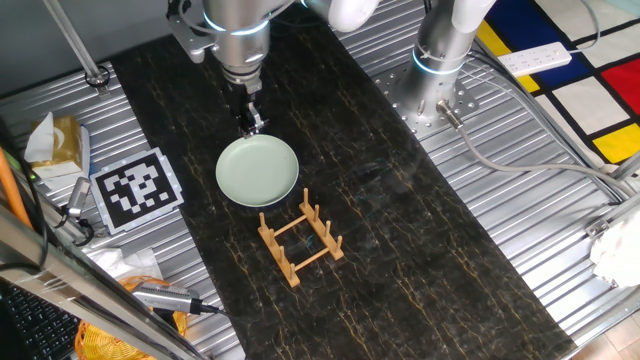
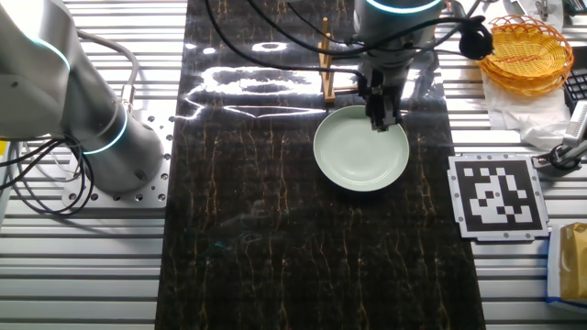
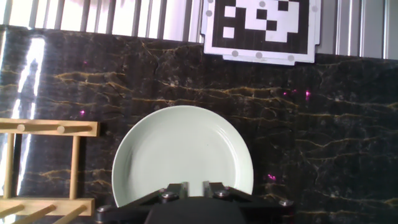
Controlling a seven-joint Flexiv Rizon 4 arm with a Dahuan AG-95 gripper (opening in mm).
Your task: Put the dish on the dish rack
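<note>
Marble-patterned black matting (image 1: 420, 250) runs down the middle of the ribbed metal table (image 1: 540, 200), and the round, pale mint-green glossy dish (image 1: 257, 170) lies flat on it. Just beside the dish stands the small light-brown wooden dish rack (image 1: 300, 240) with two rails, cross bars and short upright pegs; a narrow strip of mat separates them, and nothing rests in the rack.

The two-finger gripper (image 1: 252, 124) hangs well above the dish. In the hand view its fingertips (image 3: 176, 190) sit over the near edge of the dish (image 3: 183, 155) with a small gap between them, so the jaws look nearly closed, and they do not touch the rim.

Open mat stretches beyond the rack and on the dish's far side. A square black-and-white marker card (image 1: 137, 189) lies off the mat's edge on the metal. In the other fixed view a yellow wire basket (image 2: 532, 50) sits at the table corner, well apart from the dish (image 2: 360, 148).
</note>
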